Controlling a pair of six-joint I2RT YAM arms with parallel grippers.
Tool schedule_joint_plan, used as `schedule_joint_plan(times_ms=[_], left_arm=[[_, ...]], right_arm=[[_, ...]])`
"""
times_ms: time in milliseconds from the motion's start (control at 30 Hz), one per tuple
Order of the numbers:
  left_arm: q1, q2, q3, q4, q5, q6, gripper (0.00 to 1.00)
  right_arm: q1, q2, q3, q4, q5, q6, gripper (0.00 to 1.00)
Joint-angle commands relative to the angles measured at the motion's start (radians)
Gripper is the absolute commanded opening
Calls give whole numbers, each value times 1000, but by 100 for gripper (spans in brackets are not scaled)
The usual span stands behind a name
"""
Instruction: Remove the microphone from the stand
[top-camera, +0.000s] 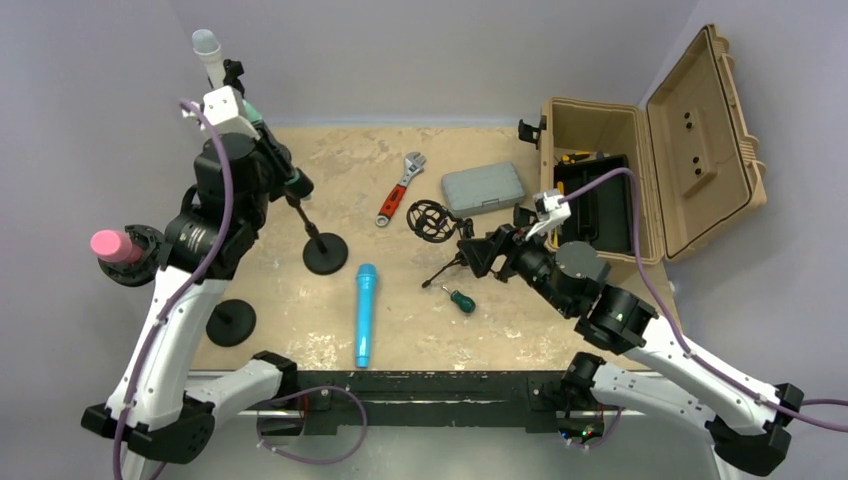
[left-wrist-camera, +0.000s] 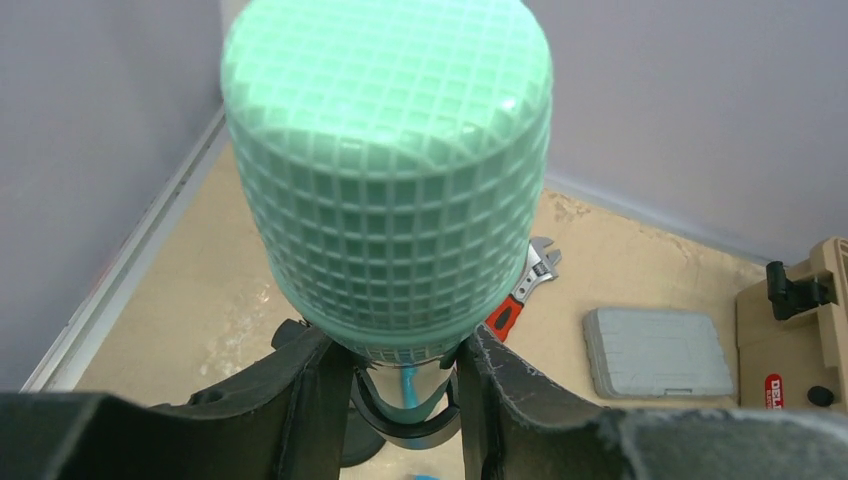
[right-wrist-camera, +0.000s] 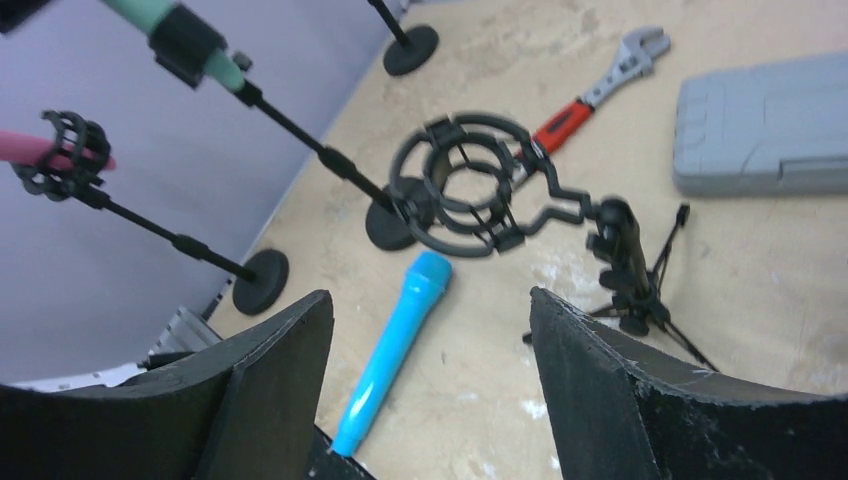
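Observation:
A mint-green microphone (left-wrist-camera: 390, 170) fills the left wrist view, grille towards the camera. My left gripper (left-wrist-camera: 405, 395) is shut on its neck, just above the black clip (left-wrist-camera: 415, 425) of its stand. In the right wrist view the green microphone (right-wrist-camera: 215, 62) still sits in that clip (right-wrist-camera: 185, 42), on a slanted rod that runs down to a round base (right-wrist-camera: 390, 228). From above, my left gripper (top-camera: 270, 150) is at the back left, above the stand's base (top-camera: 325, 253). My right gripper (top-camera: 478, 255) hovers open and holds nothing, fingers (right-wrist-camera: 280, 360) spread above the table.
A blue microphone (top-camera: 365, 315) lies loose on the table. A pink microphone (top-camera: 112, 245) and a grey-white one (top-camera: 207, 50) sit on other stands at the left. Mid-table are an empty shock mount on a tripod (top-camera: 435, 220), a wrench (top-camera: 400, 190), a screwdriver (top-camera: 460, 299) and a grey case (top-camera: 483, 187). An open toolbox (top-camera: 640, 175) stands right.

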Motion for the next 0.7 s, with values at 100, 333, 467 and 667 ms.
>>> schedule_joint_plan(times_ms=[100, 333, 467, 667], left_arm=[[-3, -147, -48, -70, -56, -34, 0], [-3, -175, -62, -117, 22, -47, 0], [-3, -185, -53, -121, 60, -23, 35], [-3, -223, -22, -132, 121, 10, 69]], right_arm=[[0, 124, 201, 57, -16, -159, 71], [1, 332, 387, 147, -154, -222, 71], [14, 435, 464, 224, -227, -227, 73], [86, 602, 631, 257, -225, -250, 78]])
